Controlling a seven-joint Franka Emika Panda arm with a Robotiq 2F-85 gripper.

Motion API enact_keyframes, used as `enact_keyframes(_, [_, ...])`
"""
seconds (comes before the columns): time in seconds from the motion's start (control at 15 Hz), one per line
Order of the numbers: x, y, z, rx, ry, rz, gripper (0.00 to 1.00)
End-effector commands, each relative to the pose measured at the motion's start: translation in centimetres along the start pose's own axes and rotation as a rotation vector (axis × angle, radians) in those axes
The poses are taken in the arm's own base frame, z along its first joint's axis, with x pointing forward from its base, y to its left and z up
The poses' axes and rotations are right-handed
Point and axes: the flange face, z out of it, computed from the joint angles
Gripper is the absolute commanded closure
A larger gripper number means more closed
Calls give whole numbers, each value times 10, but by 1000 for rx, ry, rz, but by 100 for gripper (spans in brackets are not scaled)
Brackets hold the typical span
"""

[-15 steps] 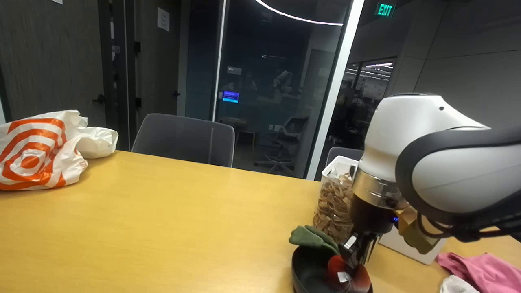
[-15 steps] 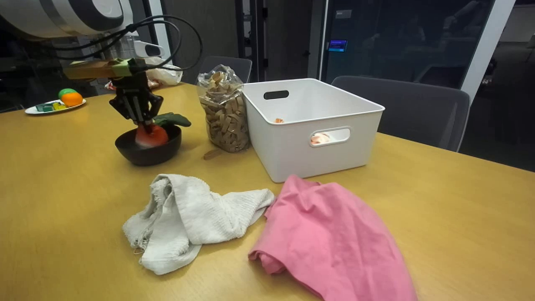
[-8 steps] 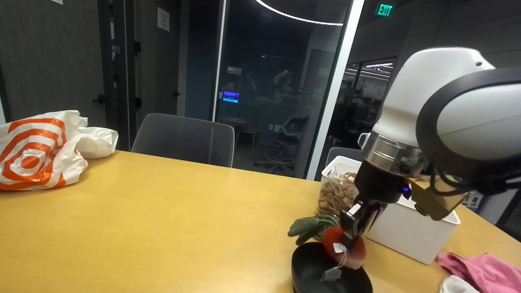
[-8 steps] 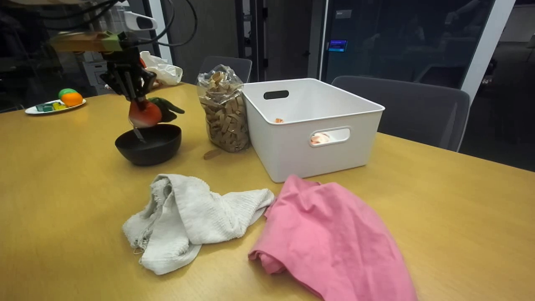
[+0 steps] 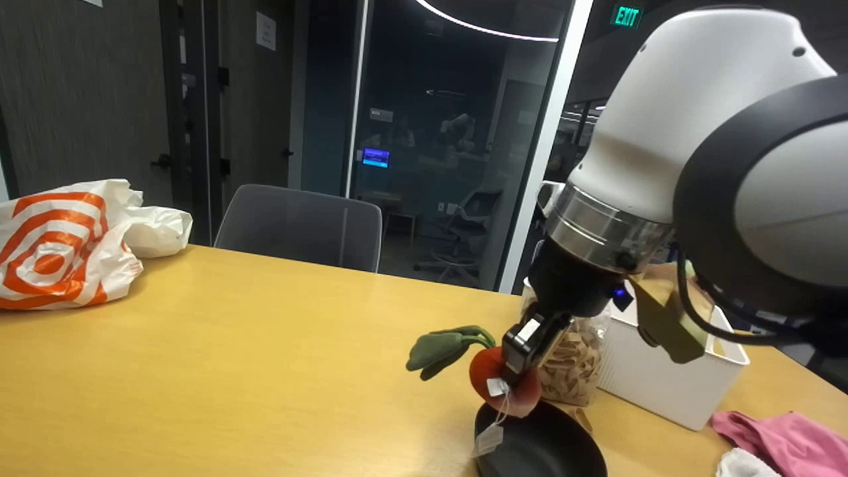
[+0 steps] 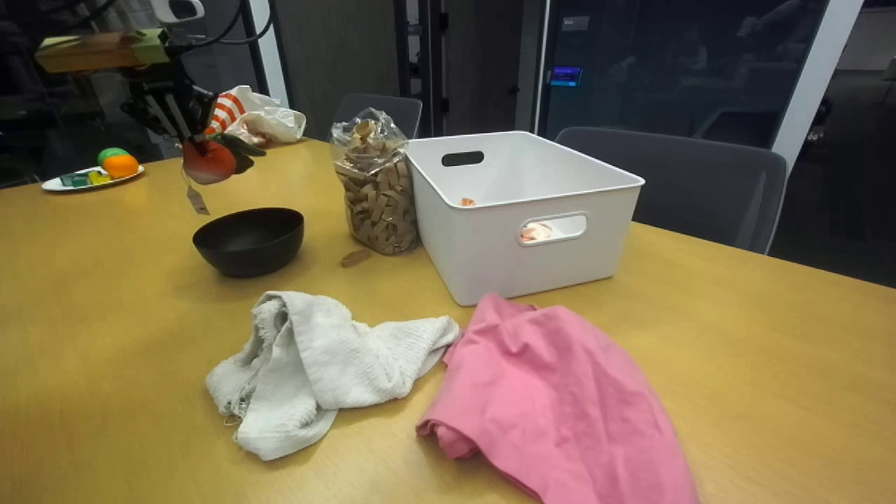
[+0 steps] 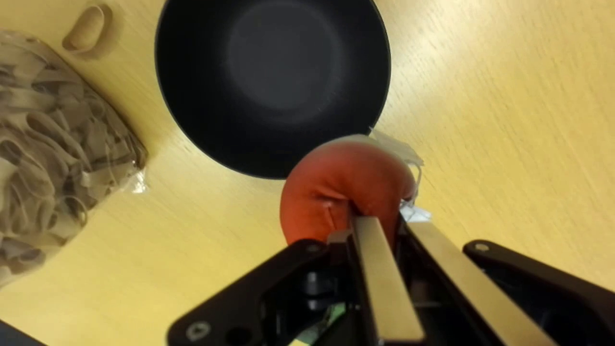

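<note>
Wrist view: the gripper [image 7: 391,225] clamps a creased, pale-tipped red radish [image 7: 346,175], its leaves [image 5: 436,351] green in both exterior views.

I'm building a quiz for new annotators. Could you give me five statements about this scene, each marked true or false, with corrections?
1. The jaws grip the red plush. True.
2. The red plush lies in the bowl. False: it hangs in the air, out of the bowl.
3. The bin stands beside the clear bag. True.
4. The pink cloth is inside the bin. False: the pink cloth lies on the table.
5. An orange ball sits on the plate. True.
</note>
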Motion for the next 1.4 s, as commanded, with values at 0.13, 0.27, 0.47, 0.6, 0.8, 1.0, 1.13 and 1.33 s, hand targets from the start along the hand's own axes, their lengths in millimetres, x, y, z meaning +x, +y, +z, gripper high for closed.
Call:
enact_keyframes(0.13, [34, -39, 32, -5, 31, -129, 90])
enact_keyframes(0.27, [41, -46, 44, 21, 18, -145, 90])
enact_keyframes(0.47, [46, -51, 57, 41, -4, -144, 63])
enact_keyframes(0.6, [50, -50, 58, 84, -15, -135, 49])
enact_keyframes(0.8, [54, -50, 59, 124, -17, -117, 27])
enact_keyframes(1.0, [55, -42, 53, 116, -18, -95, 5])
enact_keyframes(1.13, [55, -29, 46, 91, -18, -68, 0])
enact_keyframes(1.33, [55, 4, 28, 43, -33, 24, 0])
